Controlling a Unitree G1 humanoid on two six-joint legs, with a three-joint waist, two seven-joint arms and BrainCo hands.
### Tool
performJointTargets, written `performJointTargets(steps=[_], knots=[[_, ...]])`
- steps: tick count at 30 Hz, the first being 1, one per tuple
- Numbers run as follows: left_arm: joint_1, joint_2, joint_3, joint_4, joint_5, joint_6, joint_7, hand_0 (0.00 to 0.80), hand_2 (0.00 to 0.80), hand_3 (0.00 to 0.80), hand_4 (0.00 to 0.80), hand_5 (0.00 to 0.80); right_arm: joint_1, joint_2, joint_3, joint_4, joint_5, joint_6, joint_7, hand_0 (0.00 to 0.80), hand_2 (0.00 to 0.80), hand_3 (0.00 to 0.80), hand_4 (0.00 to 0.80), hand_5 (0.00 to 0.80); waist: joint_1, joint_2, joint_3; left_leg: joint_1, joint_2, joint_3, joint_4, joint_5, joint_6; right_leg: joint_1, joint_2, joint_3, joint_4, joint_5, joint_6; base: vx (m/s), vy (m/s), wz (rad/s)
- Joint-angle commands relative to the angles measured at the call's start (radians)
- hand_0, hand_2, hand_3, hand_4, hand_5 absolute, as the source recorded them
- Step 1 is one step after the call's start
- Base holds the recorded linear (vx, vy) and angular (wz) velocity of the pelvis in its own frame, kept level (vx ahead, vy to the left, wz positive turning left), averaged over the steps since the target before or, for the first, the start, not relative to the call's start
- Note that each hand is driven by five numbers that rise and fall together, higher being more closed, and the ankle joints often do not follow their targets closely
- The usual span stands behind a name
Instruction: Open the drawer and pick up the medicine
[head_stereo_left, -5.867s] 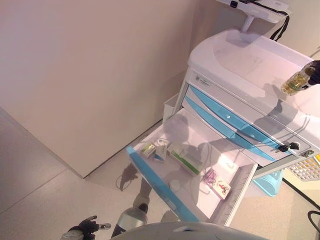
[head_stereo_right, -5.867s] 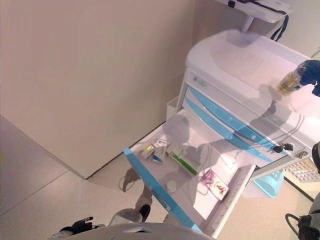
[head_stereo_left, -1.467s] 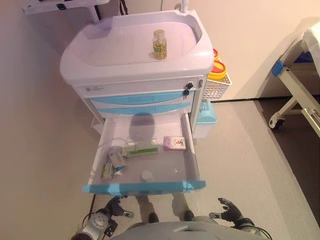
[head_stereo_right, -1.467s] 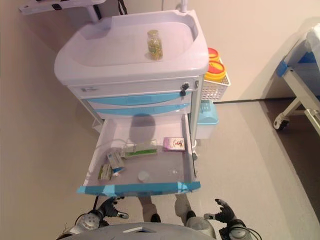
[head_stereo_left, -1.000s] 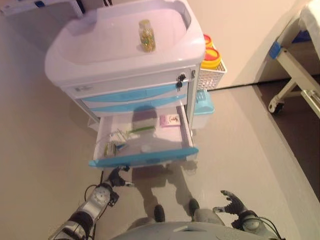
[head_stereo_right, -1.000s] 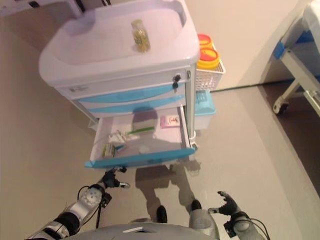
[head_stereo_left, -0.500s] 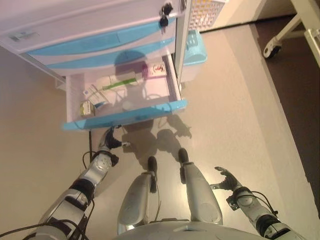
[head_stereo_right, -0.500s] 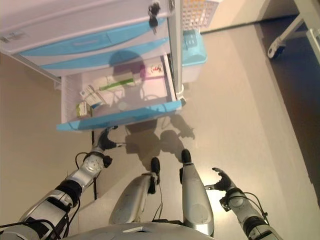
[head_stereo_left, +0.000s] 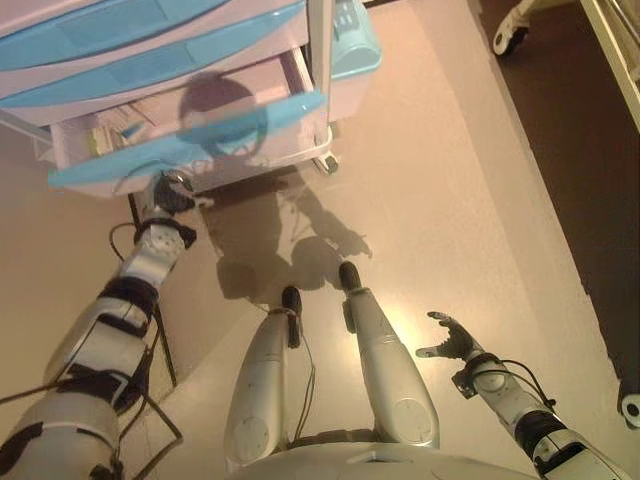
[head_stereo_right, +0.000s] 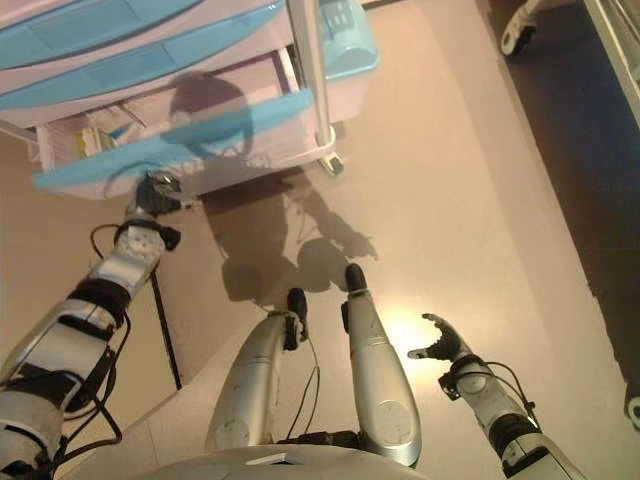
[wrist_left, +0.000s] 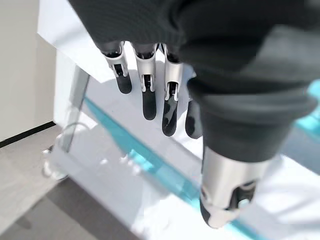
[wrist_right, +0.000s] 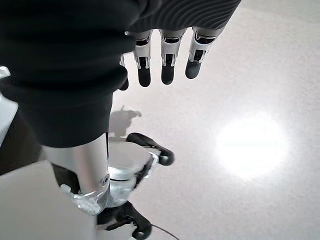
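Drawer (head_stereo_left: 185, 140) now pushed most of the way in, left robot hand (head_stereo_left: 167, 192) under its blue front, fingers relaxed and empty, right robot hand (head_stereo_left: 447, 340) spread over the floor (head_stereo_left: 450, 200), medicine boxes (head_stereo_right: 95, 140) barely visible inside the drawer's left end

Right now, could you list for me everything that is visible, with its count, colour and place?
Cart drawers: two shut, blue fronts, above the open one.
Open drawer: one, blue front, white inside, below the two shut ones, pulled out part way.
Medicine boxes: a few, pale and green, in the open drawer's left end, not clear enough to count.
Bin: one, light blue, right of the cart.
Bed frame casters: two, white, upper right and lower right edge.
Left hand: below the open drawer's front, fingers straight.
Right hand: low right, over the floor, open and empty.
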Motion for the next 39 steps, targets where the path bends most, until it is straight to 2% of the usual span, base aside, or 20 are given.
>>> performJointTargets(steps=[1,5,13,21,25,28,34,37,39], knots=[[-0.136,0.095,0.055,0.056,-0.054,-0.063,0.106,0.0,0.0,0.0,0.0,0.0,0.047,-0.008,0.067,0.0,0.046,-0.022,-0.042,0.0,0.0,0.0,0.0,0.0,-0.039,-0.023,-0.072,-0.025,-0.037,-0.012,-0.086,0.044,0.054,-0.012,0.017,-0.001,-0.076,0.044,0.003,-0.026,0.007,-0.14],[-0.175,0.072,0.042,0.098,-0.044,-0.057,0.132,0.0,0.0,0.0,0.0,0.0,0.036,0.013,0.086,0.018,0.051,-0.029,-0.052,0.0,0.0,0.0,0.0,0.0,-0.042,-0.035,-0.073,-0.051,-0.035,-0.012,-0.068,0.036,0.056,-0.024,0.017,0.001,-0.096,0.058,0.008,-0.017,-0.019,-0.09],[-0.189,0.064,0.071,0.17,-0.107,-0.115,0.131,0.0,0.0,0.0,0.0,0.0,0.023,0.046,0.113,0.04,0.049,-0.04,-0.064,0.0,0.0,0.0,0.0,0.0,-0.035,-0.054,-0.073,-0.059,-0.027,-0.011,-0.052,0.026,0.055,-0.003,0.017,0.0,-0.12,0.062,0.01,0.008,-0.037,-0.07],[-0.123,0.059,0.085,0.144,-0.137,-0.138,0.027,0.0,0.0,0.0,0.0,0.0,0.023,0.063,0.124,0.021,0.044,-0.027,-0.071,0.0,0.0,0.0,0.0,0.0,-0.009,-0.049,-0.068,-0.028,-0.031,-0.025,-0.099,0.045,0.05,0.044,0.013,-0.01,-0.153,0.054,0.012,-0.008,-0.056,0.05],[-0.012,0.027,0.111,0.123,-0.215,-0.158,-0.088,0.0,0.0,0.0,0.0,0.0,0.025,0.059,0.099,0.006,0.023,-0.016,-0.069,0.0,0.0,0.0,0.0,0.0,0.004,-0.025,-0.071,0.028,-0.045,-0.027,-0.15,0.059,0.044,0.097,0.0,-0.016,-0.182,0.044,0.01,-0.017,-0.008,0.03],[0.127,-0.024,0.166,0.095,-0.285,-0.18,-0.198,0.0,0.0,0.0,0.0,0.0,0.043,0.063,0.054,0.009,-0.007,-0.019,-0.056,0.0,0.0,0.0,0.0,0.0,0.019,-0.007,-0.088,0.083,-0.053,-0.024,-0.184,0.065,0.04,0.152,-0.024,-0.027,-0.196,0.028,0.01,0.013,-0.014,0.0],[0.469,-0.195,0.258,0.012,-0.339,-0.231,-0.33,0.0,0.0,0.0,0.0,0.0,0.107,0.084,-0.037,0.023,-0.048,-0.044,-0.029,0.0,0.0,0.0,0.0,0.0,0.068,0.014,-0.151,0.209,-0.057,-0.049,-0.255,0.067,0.024,0.298,-0.072,-0.08,-0.257,0.001,0.004,0.052,-0.094,0.16],[0.623,-0.27,0.287,0.013,-0.33,-0.242,-0.412,0.0,0.0,0.0,0.0,0.0,0.14,0.098,-0.091,0.037,-0.064,-0.046,0.0,0.0,0.0,0.0,0.0,0.0,0.093,0.026,-0.2,0.292,-0.045,-0.065,-0.321,0.075,0.012,0.379,-0.085,-0.113,-0.294,-0.012,-0.002,0.063,-0.096,0.28],[0.684,-0.304,0.299,0.025,-0.321,-0.219,-0.449,0.0,0.0,0.0,0.0,0.0,0.156,0.111,-0.12,0.054,-0.077,-0.045,0.016,0.0,0.0,0.0,0.0,0.0,0.105,0.035,-0.233,0.343,-0.037,-0.077,-0.37,0.082,0.006,0.429,-0.09,-0.132,-0.321,-0.018,-0.004,0.067,-0.086,0.3]])
